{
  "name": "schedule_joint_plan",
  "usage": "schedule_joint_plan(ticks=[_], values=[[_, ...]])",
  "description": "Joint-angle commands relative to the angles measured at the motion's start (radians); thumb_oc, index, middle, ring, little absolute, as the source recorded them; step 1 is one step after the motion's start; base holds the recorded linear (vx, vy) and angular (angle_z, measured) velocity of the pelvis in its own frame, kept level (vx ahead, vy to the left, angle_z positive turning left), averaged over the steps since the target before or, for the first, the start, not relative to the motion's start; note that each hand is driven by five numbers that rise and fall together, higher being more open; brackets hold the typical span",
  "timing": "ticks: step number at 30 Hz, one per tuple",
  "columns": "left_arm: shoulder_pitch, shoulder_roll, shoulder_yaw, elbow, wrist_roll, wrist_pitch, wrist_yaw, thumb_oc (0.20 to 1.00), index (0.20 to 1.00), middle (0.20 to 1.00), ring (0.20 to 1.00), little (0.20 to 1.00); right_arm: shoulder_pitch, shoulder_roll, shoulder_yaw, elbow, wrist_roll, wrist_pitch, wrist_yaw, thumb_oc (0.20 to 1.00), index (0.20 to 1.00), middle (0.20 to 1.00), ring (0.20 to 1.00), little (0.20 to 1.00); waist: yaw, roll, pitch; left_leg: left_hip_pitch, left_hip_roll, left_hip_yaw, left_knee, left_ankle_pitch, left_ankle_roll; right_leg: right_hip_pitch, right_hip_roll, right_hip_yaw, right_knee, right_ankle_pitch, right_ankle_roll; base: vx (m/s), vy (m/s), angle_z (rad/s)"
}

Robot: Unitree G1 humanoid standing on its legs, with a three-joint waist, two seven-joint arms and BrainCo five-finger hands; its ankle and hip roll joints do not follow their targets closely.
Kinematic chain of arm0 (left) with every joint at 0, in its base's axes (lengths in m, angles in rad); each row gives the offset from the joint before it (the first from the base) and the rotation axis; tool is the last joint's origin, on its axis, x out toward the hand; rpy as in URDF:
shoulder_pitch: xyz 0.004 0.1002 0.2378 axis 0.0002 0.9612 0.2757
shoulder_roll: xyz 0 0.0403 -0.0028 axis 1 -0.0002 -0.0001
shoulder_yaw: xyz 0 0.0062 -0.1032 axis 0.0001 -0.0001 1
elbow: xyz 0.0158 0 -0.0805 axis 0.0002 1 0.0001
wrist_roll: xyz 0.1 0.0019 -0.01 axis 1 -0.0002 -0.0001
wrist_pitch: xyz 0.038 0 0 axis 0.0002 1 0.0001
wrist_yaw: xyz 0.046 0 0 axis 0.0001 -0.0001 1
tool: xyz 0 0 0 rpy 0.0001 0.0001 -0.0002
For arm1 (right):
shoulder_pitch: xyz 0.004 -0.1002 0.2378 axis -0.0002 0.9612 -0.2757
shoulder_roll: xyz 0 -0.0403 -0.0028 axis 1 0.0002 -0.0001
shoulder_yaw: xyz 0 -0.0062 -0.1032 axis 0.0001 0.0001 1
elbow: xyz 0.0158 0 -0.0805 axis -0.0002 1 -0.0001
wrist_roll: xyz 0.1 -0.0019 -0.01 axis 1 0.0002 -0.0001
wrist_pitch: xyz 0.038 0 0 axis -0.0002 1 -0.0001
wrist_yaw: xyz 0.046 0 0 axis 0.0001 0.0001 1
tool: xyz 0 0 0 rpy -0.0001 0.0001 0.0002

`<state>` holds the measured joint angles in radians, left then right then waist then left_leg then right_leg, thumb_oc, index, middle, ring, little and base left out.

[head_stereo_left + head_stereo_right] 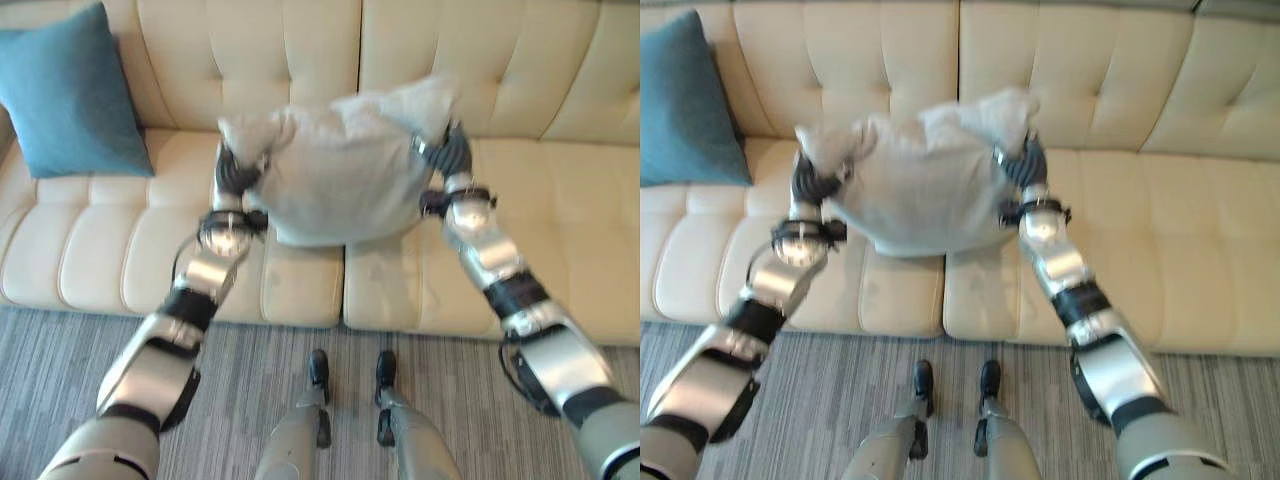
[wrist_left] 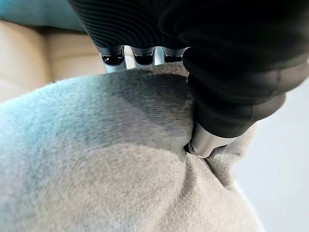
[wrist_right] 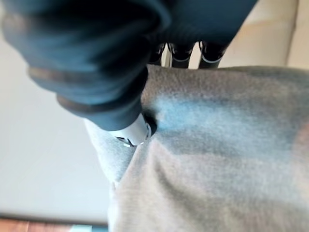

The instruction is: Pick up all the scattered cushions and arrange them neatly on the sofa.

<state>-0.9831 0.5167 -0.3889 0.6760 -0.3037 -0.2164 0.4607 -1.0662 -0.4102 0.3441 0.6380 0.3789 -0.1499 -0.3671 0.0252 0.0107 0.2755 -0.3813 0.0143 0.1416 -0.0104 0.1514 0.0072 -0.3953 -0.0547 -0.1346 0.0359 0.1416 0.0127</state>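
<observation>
Grey striped carpet (image 1: 250, 370) across the floor in front, fine lines running front to back, pale wall (image 2: 285, 159) seen in the left wrist view, strip of reddish-brown floor (image 3: 43, 226) in the right wrist view

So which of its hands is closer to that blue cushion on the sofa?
The left. The left hand grips the grey cushion on the side toward the blue cushion; the right hand grips its far side.

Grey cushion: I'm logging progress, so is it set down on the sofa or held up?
Held up. The grey cushion is pinched between the left robot hand and right robot hand, above the sofa seat.
</observation>
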Motion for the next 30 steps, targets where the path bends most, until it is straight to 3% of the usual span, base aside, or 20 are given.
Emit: schedule_joint_plan(ticks=[1, 2, 3, 4, 10, 22, 26, 27, 28, 30], values=[[-0.196, 0.040, -0.086, 0.065, -0.064, -0.109, -0.013, 0.573, 0.573, 0.573, 0.573, 0.573, -0.205, -0.023, 0.098, 0.003, 0.038, -0.145, -0.014, 0.200, 0.200, 0.200, 0.200, 0.200, 0.004, -0.029, -0.030, -0.018, 0.031, -0.004, 0.050, -0.093, -0.087, -0.003, -0.090, 0.065, -0.007, -0.042, 0.145, -0.01, -0.036, 0.08], [-0.277, 0.066, -0.120, 0.171, -0.066, -0.085, -0.033, 1.000, 1.000, 1.000, 1.000, 1.000, -0.254, -0.048, 0.107, 0.098, 0.074, -0.127, -0.022, 0.200, 0.200, 0.200, 0.200, 0.200, -0.002, -0.017, -0.025, -0.040, 0.030, -0.013, 0.006, -0.061, -0.093, -0.037, -0.084, 0.064, -0.019, -0.030, 0.150, 0.01, -0.012, 0.06], [-0.290, 0.076, -0.124, 0.189, -0.075, -0.080, -0.036, 1.000, 1.000, 1.000, 1.000, 1.000, -0.256, -0.048, 0.107, 0.109, 0.078, -0.120, -0.029, 0.893, 0.893, 0.893, 0.893, 0.893, -0.005, -0.012, -0.021, -0.045, 0.031, -0.016, -0.006, -0.051, -0.095, -0.048, -0.082, 0.064, -0.019, -0.030, 0.152, 0.03, -0.010, -0.03], [-0.320, 0.084, -0.133, 0.238, -0.095, -0.069, -0.052, 1.000, 1.000, 1.000, 1.000, 1.000, -0.272, -0.062, 0.114, 0.141, 0.082, -0.109, -0.030, 1.000, 1.000, 1.000, 1.000, 1.000, -0.009, -0.005, -0.017, -0.051, 0.032, -0.020, -0.027, -0.036, -0.099, -0.062, -0.080, 0.063, -0.019, -0.028, 0.152, 0.00, 0.000, 0.00], [-0.416, 0.153, -0.172, 0.392, -0.150, -0.040, -0.123, 1.000, 1.000, 1.000, 1.000, 1.000, -0.369, -0.108, 0.172, 0.300, 0.129, -0.077, -0.022, 1.000, 1.000, 1.000, 1.000, 1.000, -0.010, 0.004, -0.008, -0.062, 0.033, -0.028, -0.060, -0.010, -0.109, -0.083, -0.071, 0.059, -0.035, -0.016, 0.156, 0.00, -0.004, 0.00], [-0.461, 0.300, -0.163, 0.408, -0.230, -0.062, -0.121, 1.000, 1.000, 1.000, 1.000, 1.000, -0.467, -0.264, 0.242, 0.390, 0.224, -0.057, -0.004, 1.000, 1.000, 1.000, 1.000, 1.000, 0.009, -0.013, -0.045, -0.048, 0.036, -0.047, -0.077, -0.007, -0.128, -0.053, -0.064, 0.042, -0.078, -0.003, 0.158, 0.02, -0.019, 0.01], [-0.301, 0.340, -0.082, 0.237, -0.197, -0.080, -0.106, 1.000, 1.000, 1.000, 1.000, 1.000, -0.331, -0.334, 0.174, 0.239, 0.211, -0.065, -0.011, 1.000, 1.000, 1.000, 1.000, 1.000, 0.008, -0.018, -0.049, -0.020, 0.038, -0.048, -0.077, -0.009, -0.128, -0.020, -0.065, 0.040, -0.084, -0.007, 0.153, 0.00, -0.003, -0.08], [-0.157, 0.364, -0.018, 0.101, -0.156, -0.093, -0.110, 1.000, 1.000, 1.000, 1.000, 1.000, -0.199, -0.366, 0.109, 0.088, 0.167, -0.078, -0.001, 1.000, 1.000, 1.000, 1.000, 1.000, 0.004, -0.020, -0.047, 0.002, 0.039, -0.045, -0.077, -0.021, -0.128, 0.000, -0.064, 0.042, -0.085, -0.015, 0.151, 0.00, 0.007, -0.05], [-0.147, 0.364, -0.013, 0.093, -0.153, -0.091, -0.108, 1.000, 1.000, 1.000, 1.000, 1.000, -0.190, -0.365, 0.107, 0.080, 0.164, -0.075, -0.003, 1.000, 1.000, 1.000, 1.000, 1.000, 0.004, -0.021, -0.051, 0.000, 0.039, -0.045, -0.077, -0.017, -0.127, -0.002, -0.064, 0.042, -0.086, -0.011, 0.151, 0.03, 0.008, -0.07], [0.070, 0.372, 0.101, -0.088, -0.113, -0.105, -0.117, 1.000, 1.000, 1.000, 1.000, 1.000, 0.011, -0.392, 0.000, -0.104, 0.101, -0.084, 0.017, 1.000, 1.000, 1.000, 1.000, 1.000, -0.002, -0.023, -0.053, 0.024, 0.039, -0.042, -0.077, -0.032, -0.124, 0.021, -0.063, 0.044, -0.088, -0.019, 0.149, 0.04, 0.007, -0.09]])
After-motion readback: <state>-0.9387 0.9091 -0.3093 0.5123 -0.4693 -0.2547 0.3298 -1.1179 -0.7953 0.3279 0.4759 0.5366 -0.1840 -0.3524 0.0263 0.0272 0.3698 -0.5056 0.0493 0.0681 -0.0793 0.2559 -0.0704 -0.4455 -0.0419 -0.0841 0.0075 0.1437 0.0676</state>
